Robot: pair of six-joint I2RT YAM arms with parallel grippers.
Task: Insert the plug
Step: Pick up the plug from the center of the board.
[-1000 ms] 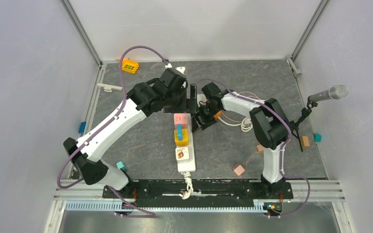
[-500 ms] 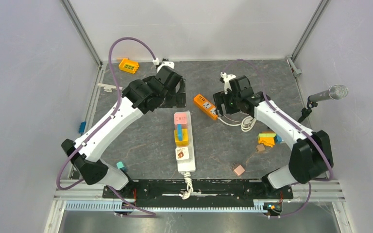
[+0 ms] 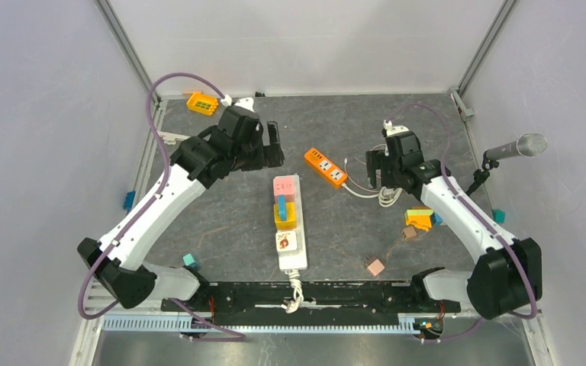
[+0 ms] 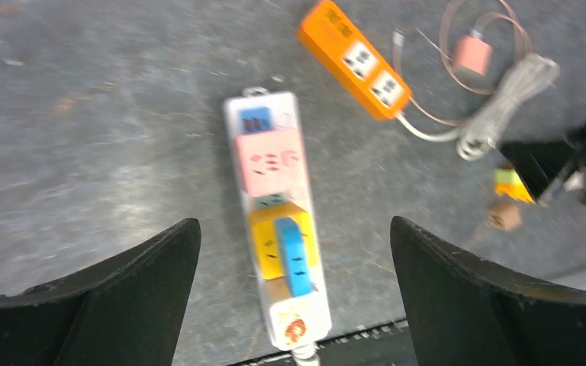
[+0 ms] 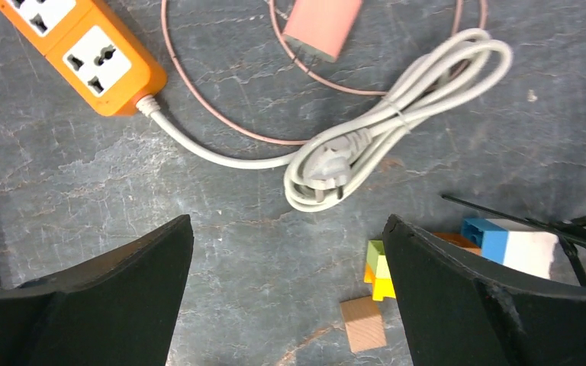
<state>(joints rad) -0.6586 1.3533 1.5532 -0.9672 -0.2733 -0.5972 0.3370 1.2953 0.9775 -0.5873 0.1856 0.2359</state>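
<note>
Right wrist view: my right gripper [image 5: 286, 229] gapes empty near the plug [image 5: 328, 166]; it looks light, rigid; I'd pinch its body.

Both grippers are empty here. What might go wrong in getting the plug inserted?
1. The plug lies bundled in its coiled cord; lifting it may drag the orange strip.
2. The thin pink cable crosses the cord and could snag.
3. Adapters crowd the white strip, leaving few open sockets.
</note>
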